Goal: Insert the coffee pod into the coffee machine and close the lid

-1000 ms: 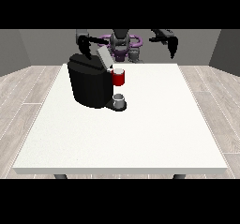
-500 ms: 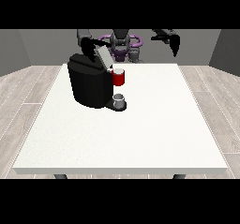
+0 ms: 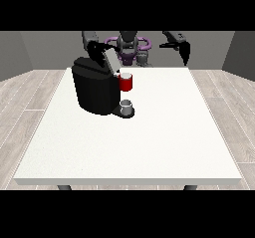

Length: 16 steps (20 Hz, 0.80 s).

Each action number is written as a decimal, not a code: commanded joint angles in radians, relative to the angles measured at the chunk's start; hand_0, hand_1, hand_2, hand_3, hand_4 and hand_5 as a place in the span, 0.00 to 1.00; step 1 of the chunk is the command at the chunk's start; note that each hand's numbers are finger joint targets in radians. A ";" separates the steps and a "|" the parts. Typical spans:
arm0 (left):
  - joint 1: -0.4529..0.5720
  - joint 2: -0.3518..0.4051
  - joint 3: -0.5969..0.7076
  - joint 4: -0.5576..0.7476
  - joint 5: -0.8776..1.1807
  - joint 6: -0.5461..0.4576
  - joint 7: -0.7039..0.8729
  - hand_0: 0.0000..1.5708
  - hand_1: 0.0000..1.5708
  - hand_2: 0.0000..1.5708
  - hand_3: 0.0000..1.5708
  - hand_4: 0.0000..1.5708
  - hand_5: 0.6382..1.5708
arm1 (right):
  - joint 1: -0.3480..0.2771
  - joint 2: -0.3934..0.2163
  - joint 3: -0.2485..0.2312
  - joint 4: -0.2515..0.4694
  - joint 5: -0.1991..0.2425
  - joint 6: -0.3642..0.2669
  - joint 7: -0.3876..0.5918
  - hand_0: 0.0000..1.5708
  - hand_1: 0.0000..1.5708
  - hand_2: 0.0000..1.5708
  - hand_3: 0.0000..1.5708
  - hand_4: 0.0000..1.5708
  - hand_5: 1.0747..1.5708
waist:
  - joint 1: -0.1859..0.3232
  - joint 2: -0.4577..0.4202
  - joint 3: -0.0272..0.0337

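Note:
The black coffee machine point(image 3: 94, 90) stands on the left half of the white table point(image 3: 164, 132). Its grey lid point(image 3: 110, 60) is raised and tilted. A red thing at the machine point(image 3: 126, 82) sits at its front, and a small grey thing point(image 3: 127, 106) rests on the machine's base below it. The hand at the view's left point(image 3: 96, 48) is just behind the lid, close to its top edge, partly hidden by it. The hand at the view's right point(image 3: 182, 46) hangs in the air over the table's far right corner, its fingers pointing down and holding nothing.
The robot's torso point(image 3: 129, 45) is behind the table's far edge. Wooden floor surrounds the table on all sides. The table's right half and front stretch away from the machine as plain white surface.
The lid's top has shifted slightly to the right and down, with the hand at the view's left following it. The hand at the view's right has barely moved.

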 commanded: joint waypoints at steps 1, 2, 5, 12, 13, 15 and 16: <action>0.015 0.003 -0.020 -0.001 0.002 -0.005 0.012 0.00 0.00 0.00 0.00 0.00 1.00 | -0.009 0.018 0.015 0.051 0.028 -0.011 -0.007 0.00 0.00 0.00 0.00 0.00 1.00 | 0.009 0.001 0.0033; -0.065 0.029 0.019 0.014 0.034 0.001 0.066 0.00 0.00 0.00 0.00 0.00 1.00 | -0.038 0.051 0.028 0.037 0.029 -0.039 0.043 0.00 0.00 0.00 0.00 0.00 1.00 | -0.007 -0.002 0.0033; 0.003 0.018 -0.002 0.010 0.034 -0.023 0.036 0.00 0.00 0.00 0.00 0.00 1.00 | -0.045 0.072 0.044 0.050 0.054 -0.070 0.049 0.00 0.00 0.00 0.00 0.00 1.00 | 0.029 -0.013 0.0031; -0.038 0.057 0.032 0.052 0.031 0.005 -0.014 0.00 0.00 0.00 0.00 0.09 1.00 | -0.139 0.018 0.037 0.060 0.058 0.009 0.051 0.00 0.00 0.00 0.00 0.00 1.00 | 0.001 0.016 0.0031; 0.005 0.011 -0.018 0.004 0.030 -0.001 0.007 0.00 0.00 0.00 0.00 0.10 1.00 | -0.134 0.035 0.041 0.094 0.084 -0.032 0.041 0.00 0.00 0.00 0.00 0.04 1.00 | 0.047 0.005 0.0033; -0.026 0.051 0.013 0.040 0.052 -0.026 0.011 0.00 0.00 0.00 0.00 0.09 1.00 | -0.173 0.038 0.060 0.080 0.117 -0.056 0.055 0.00 0.00 0.00 0.00 0.11 1.00 | 0.043 0.014 0.0031; -0.060 0.025 -0.011 -0.007 0.031 0.028 0.071 0.00 0.00 0.00 0.00 0.12 1.00 | -0.176 0.017 0.038 0.117 0.110 -0.037 0.014 0.00 0.00 0.00 0.00 0.08 1.00 | 0.048 0.026 0.0035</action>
